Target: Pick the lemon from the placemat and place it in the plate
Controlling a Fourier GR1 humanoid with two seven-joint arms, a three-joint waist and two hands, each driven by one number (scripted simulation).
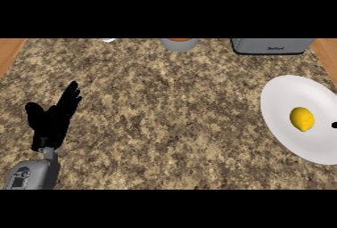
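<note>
A yellow lemon [302, 119] lies on the white plate [284, 95] at the right side of the counter, free of any hand. My left hand [49, 120] stands open at the left, fingers up, far from the plate and holding nothing. A small black tip of my right hand [334, 125] shows at the right edge, just beside the lemon, over the plate. The rest of that hand is out of view. No placemat is in view.
A grey appliance [272, 46] stands at the back right. A grey cup with an orange top [179, 44] is at the back middle, with a white object [109, 39] to its left. Wooden strips border the speckled counter at both sides.
</note>
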